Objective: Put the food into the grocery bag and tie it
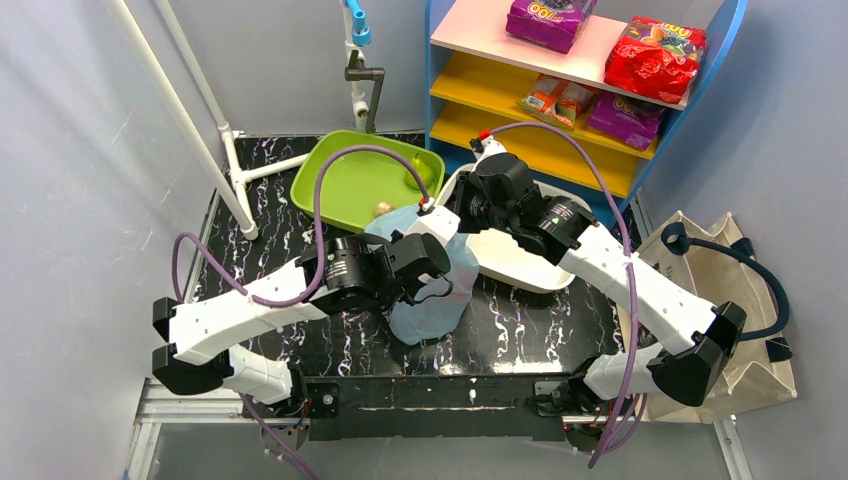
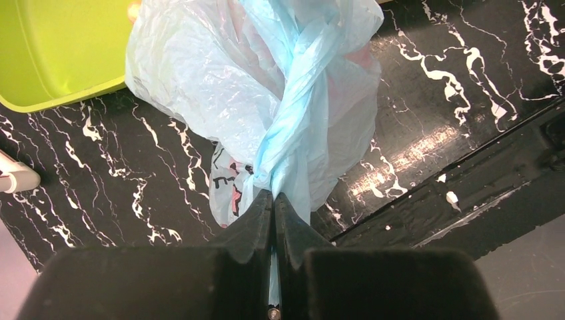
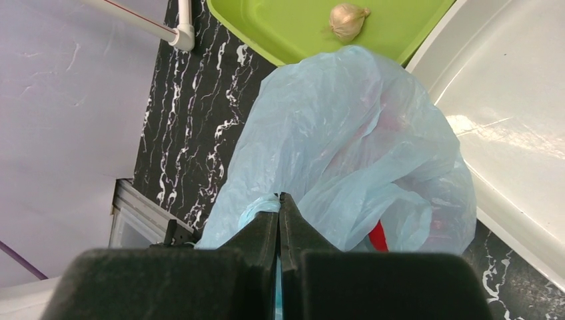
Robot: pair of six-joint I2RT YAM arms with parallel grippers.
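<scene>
The light-blue grocery bag [image 1: 432, 300] lies on the black marbled table between both arms. It also shows in the left wrist view [image 2: 220, 87] and the right wrist view [image 3: 346, 133]. My left gripper [image 2: 274, 197] is shut on a twisted handle strand of the bag [image 2: 293, 120]. My right gripper [image 3: 279, 197] is shut on another handle strand [image 3: 260, 203]. Red food shows through the plastic [image 3: 378, 237]; the rest of the food is hidden inside the bag. In the top view the left gripper [image 1: 440, 268] and right gripper [image 1: 452, 212] sit over the bag's top.
A green tray [image 1: 345, 185] with a garlic bulb [image 3: 346, 20] and a green pear [image 1: 418, 170] lies behind the bag. A white tray [image 1: 530, 265] sits to its right. A beige tote [image 1: 735, 300] stands far right, shelves [image 1: 560, 100] behind.
</scene>
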